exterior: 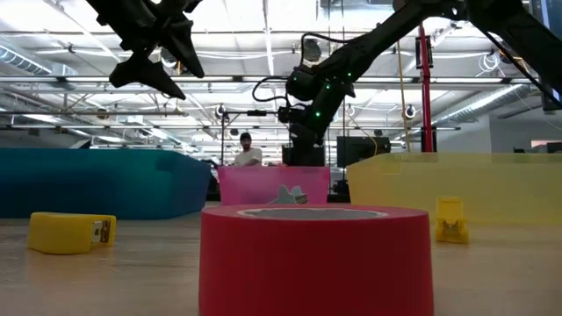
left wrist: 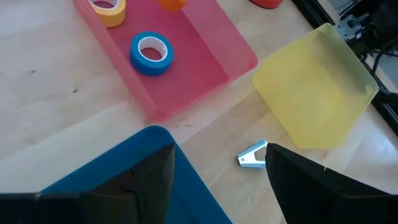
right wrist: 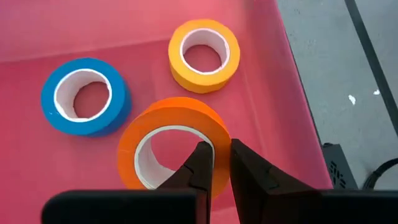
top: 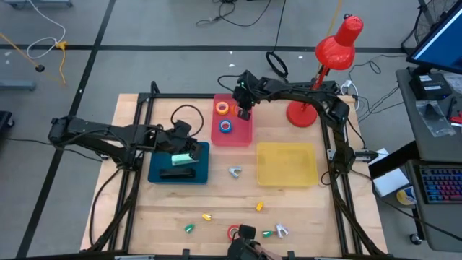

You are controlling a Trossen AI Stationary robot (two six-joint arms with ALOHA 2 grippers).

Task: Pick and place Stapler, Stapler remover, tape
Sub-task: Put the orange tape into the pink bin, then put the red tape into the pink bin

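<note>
Pink tray (right wrist: 124,25) | right gripper (right wrist: 214,163) pinching orange tape (right wrist: 155,127) | left gripper (left wrist: 214,168) spread

Both arms are showing dark, jointed links with looping black cables. Green lights are glowing on the right arm (exterior: 320,92). Its fingers (right wrist: 202,168) are looking black and tapered.

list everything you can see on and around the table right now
pink tray: one, pink, table rear centre
blue tray: one, blue, left of centre
yellow tray: one, yellow, right of centre
yellow tape, blue tape: one each, in pink tray
orange tape: one, held over pink tray
red tape: one, front edge
stapler: one, black, in blue tray
staple remover: one, silver, between the trays
lamp: one, red, rear right
left gripper: open, over blue tray
right gripper: shut on orange tape
</note>
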